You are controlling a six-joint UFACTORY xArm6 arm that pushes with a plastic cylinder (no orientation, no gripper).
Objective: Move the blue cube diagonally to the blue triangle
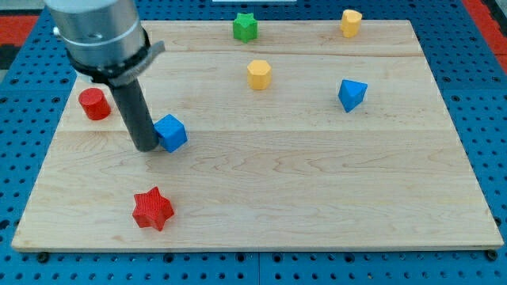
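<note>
The blue cube (171,132) lies on the wooden board (317,182) at the view's left of centre. The blue triangle (352,94) lies toward the view's upper right. My tip (147,147) rests on the board right against the cube's left side, touching it or nearly so. The dark rod rises from the tip up to the grey arm housing at the view's top left.
A red cylinder (94,104) lies left of the rod. A red star (152,209) lies below the cube. A yellow hexagonal block (259,74) sits at upper centre, a green star (245,27) and another yellow block (351,22) near the top edge.
</note>
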